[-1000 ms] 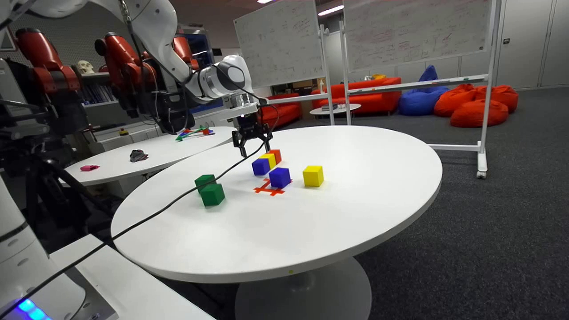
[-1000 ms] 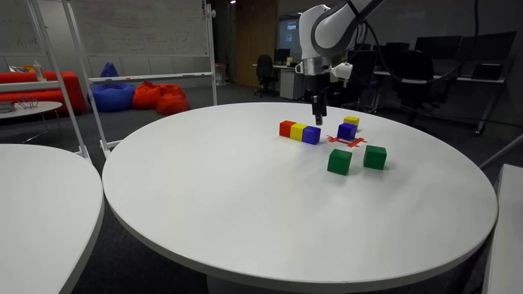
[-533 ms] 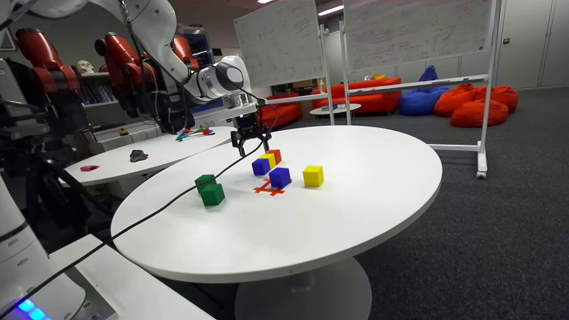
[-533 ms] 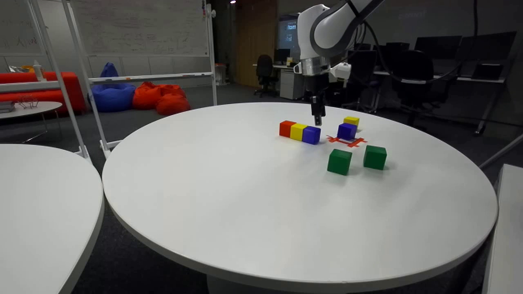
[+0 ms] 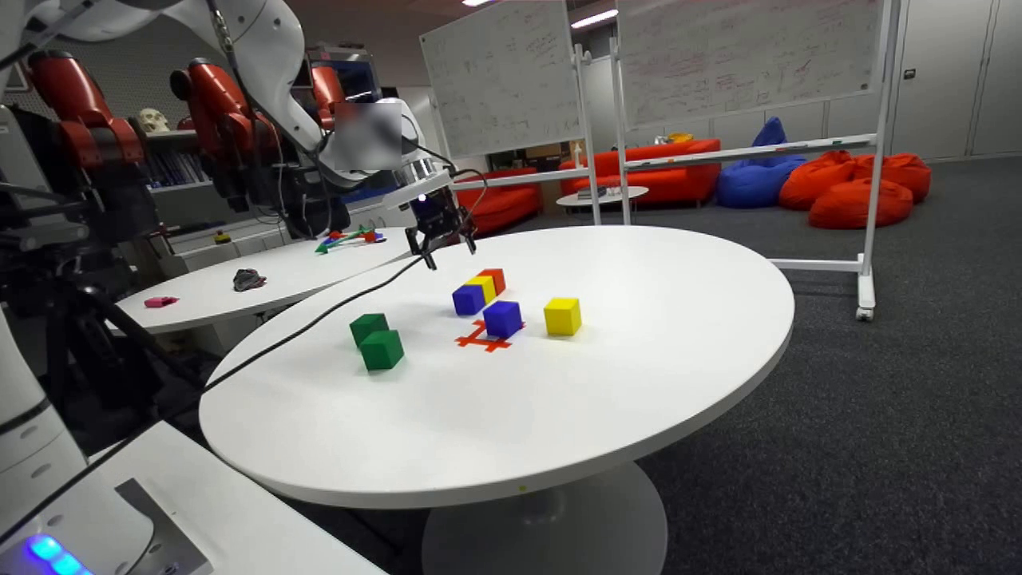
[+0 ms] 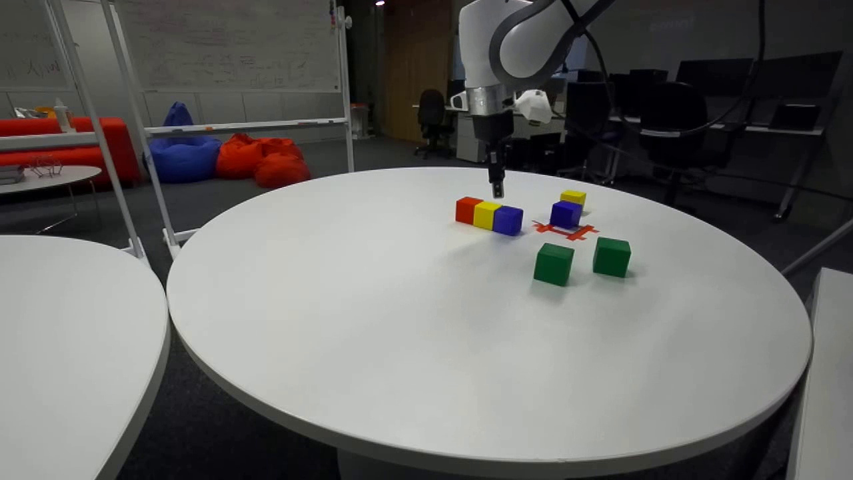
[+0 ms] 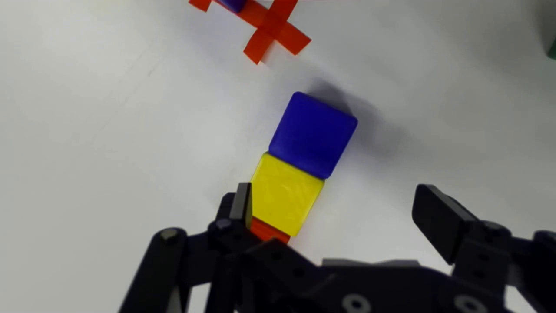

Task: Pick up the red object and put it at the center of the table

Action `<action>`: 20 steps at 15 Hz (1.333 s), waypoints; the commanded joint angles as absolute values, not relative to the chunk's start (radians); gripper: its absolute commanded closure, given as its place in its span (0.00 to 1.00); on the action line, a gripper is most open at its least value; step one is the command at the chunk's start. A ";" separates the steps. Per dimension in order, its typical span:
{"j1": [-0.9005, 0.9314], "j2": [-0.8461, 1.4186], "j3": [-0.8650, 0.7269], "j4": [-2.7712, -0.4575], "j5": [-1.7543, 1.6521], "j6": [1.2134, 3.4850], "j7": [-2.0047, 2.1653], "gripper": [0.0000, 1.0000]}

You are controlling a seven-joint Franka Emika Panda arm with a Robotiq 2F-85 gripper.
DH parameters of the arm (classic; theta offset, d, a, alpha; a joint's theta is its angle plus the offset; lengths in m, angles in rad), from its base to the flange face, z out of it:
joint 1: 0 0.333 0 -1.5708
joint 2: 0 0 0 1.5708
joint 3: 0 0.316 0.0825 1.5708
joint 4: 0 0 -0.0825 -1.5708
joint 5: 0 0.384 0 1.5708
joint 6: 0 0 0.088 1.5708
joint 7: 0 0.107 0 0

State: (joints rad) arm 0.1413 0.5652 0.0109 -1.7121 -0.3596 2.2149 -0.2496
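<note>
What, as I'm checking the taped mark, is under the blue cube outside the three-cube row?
Red tape shows beside the base of that blue cube in both exterior views; what lies directly beneath is covered and cannot be seen.

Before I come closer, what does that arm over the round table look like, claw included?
The arm is white and rounded with grey trim, a silvery collar, black cables and blue lights by its base. The gripper is black, with two jointed fingers.

Smooth, faintly glossy table (image 6: 400,327), rough matt carpet (image 5: 902,399)
</note>
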 commanded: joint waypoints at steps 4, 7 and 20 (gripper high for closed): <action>0.177 0.603 -0.023 -1.678 -0.582 2.367 -0.226 0.00; 0.169 0.606 -0.017 -1.676 -0.579 2.362 -0.232 0.00; 0.070 0.579 0.119 -1.741 -0.414 2.442 -0.527 0.00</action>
State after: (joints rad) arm 0.1292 0.5953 0.0520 -1.7069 -0.4791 2.3853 -0.3725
